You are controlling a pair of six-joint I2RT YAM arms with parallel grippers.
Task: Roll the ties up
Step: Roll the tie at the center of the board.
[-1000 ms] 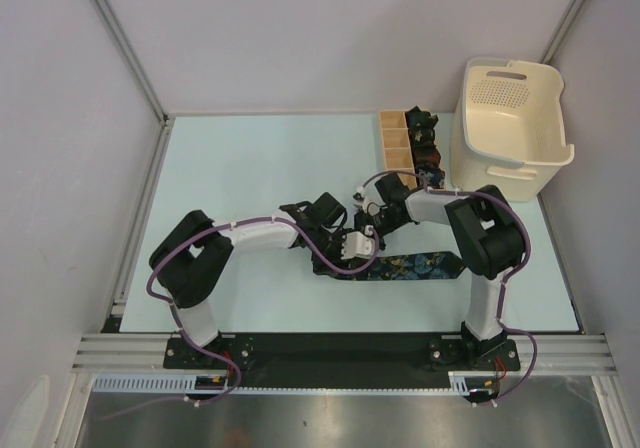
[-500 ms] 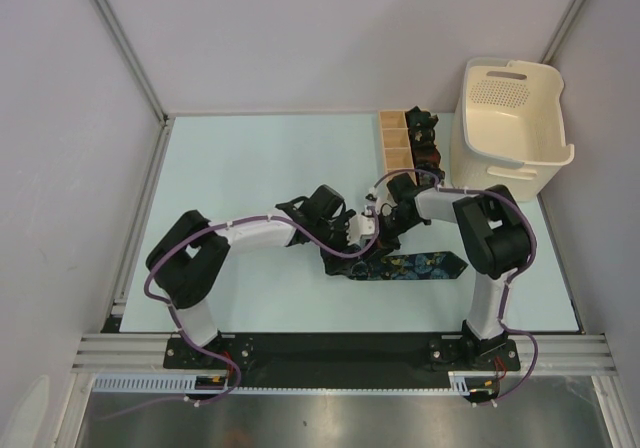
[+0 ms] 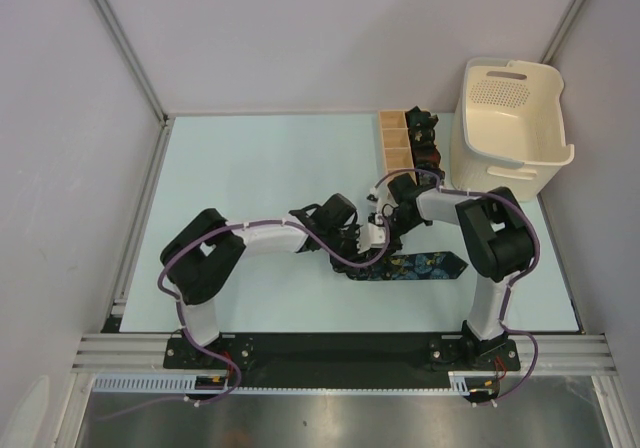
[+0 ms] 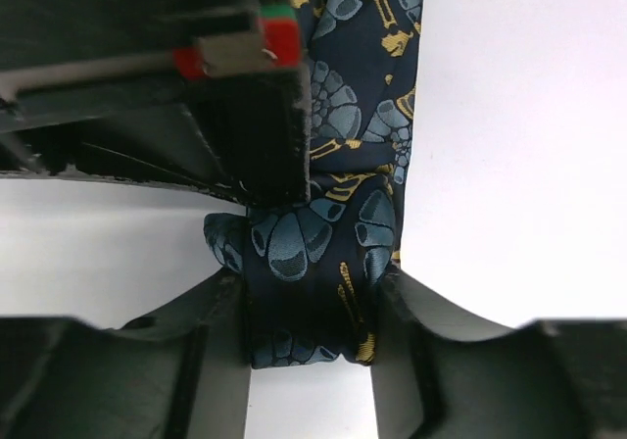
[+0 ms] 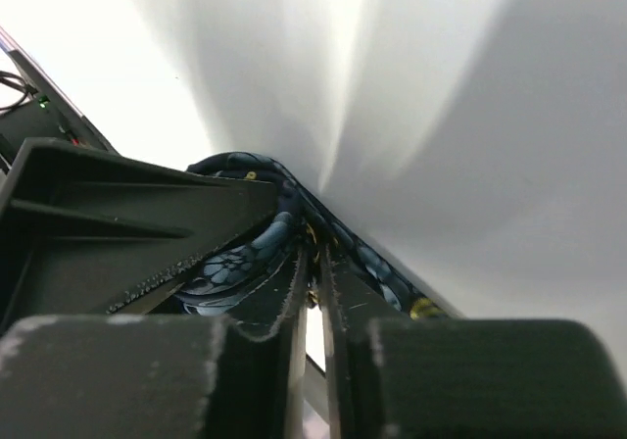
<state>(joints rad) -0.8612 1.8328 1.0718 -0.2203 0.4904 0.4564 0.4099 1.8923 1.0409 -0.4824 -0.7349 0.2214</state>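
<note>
The navy floral tie (image 3: 415, 265) lies flat on the table, its pointed end to the right and its left end rolled up. In the left wrist view my left gripper (image 4: 309, 321) is closing on that rolled part (image 4: 306, 253), with a finger pressed against each side. My right gripper (image 5: 315, 274) comes in from behind with only a thin slit between its fingers, and its tips pinch the tie (image 5: 235, 263) at the roll. From above, both grippers, left (image 3: 368, 248) and right (image 3: 383, 226), meet at the tie's left end. Small dark rolled ties (image 3: 426, 140) sit in the box.
A tan wooden divided box (image 3: 395, 143) stands at the back right of the table. The cream basket (image 3: 510, 118) stands beside it against the right wall. The right arm's elbow (image 3: 495, 233) hangs over the tie's pointed end.
My left gripper shifted right and closed partway on the roll. The right gripper moved slightly right and eased its fingers a little.
</note>
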